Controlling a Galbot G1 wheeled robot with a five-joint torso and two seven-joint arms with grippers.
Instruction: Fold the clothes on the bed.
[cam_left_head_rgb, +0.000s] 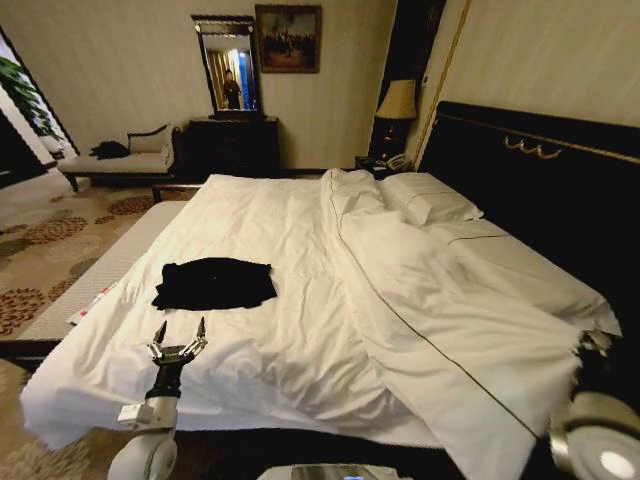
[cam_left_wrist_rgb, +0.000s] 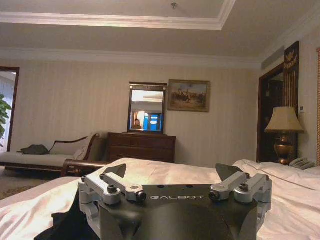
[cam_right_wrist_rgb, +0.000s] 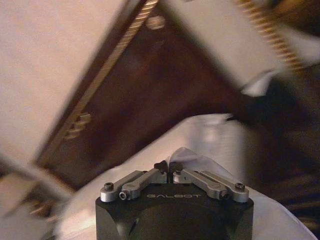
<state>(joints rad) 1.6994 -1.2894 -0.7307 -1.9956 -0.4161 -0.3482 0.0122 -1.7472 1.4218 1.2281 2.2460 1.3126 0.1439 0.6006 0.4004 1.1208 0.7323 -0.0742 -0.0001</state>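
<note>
Black T-shirt (cam_left_head_rgb: 214, 283) is laid left of centre on the white bed (cam_left_head_rgb: 300, 330).
Soft, limp cloth is judged best pinched at a hem corner. Left gripper (cam_left_head_rgb: 178, 338) is held wide open, empty, just below it; right gripper (cam_right_wrist_rgb: 167, 170) is pinched onto white bedding.

A hotel-style bedroom, seen from where I stand at the side of the bed.

Before me lies a large bed (cam_left_head_rgb: 300, 260) with white sheets, pillows (cam_left_head_rgb: 425, 195) and a dark headboard (cam_left_head_rgb: 540, 170). Beyond it stand a wooden dresser (cam_left_head_rgb: 230, 145) under a mirror (cam_left_head_rgb: 228, 65), a framed painting (cam_left_head_rgb: 288, 38), a bedside lamp (cam_left_head_rgb: 397, 105), a chaise (cam_left_head_rgb: 115, 160) and patterned carpet (cam_left_head_rgb: 40, 250).
</note>
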